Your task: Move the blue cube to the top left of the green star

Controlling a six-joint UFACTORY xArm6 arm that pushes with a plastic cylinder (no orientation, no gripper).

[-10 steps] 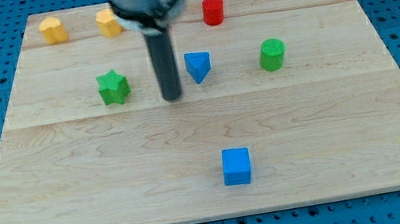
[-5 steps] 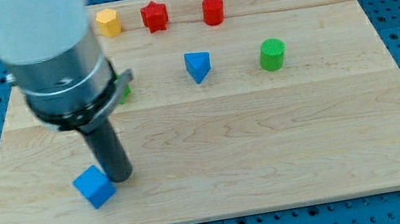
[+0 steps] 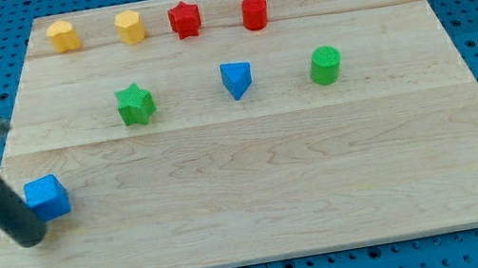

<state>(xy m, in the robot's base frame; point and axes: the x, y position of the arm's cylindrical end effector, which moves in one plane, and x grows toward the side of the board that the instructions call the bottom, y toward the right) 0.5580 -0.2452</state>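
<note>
The blue cube [image 3: 46, 197] lies near the board's left edge, below and to the left of the green star [image 3: 134, 104]. My tip [image 3: 32, 238] rests on the board just below and left of the blue cube, touching or nearly touching its lower left corner. The dark rod rises from the tip toward the view's upper left, where the arm's body covers the left edge.
Along the view's top sit a yellow block [image 3: 62, 35], a yellow hexagon [image 3: 130, 26], a red star [image 3: 185, 18] and a red cylinder [image 3: 254, 12]. A blue triangle [image 3: 236, 79] and a green cylinder [image 3: 325, 64] lie right of the green star.
The blue cube has moved from the lower middle to the board's left side, then up and left. My tip followed and now stands below and left of it. The green star shows again.
</note>
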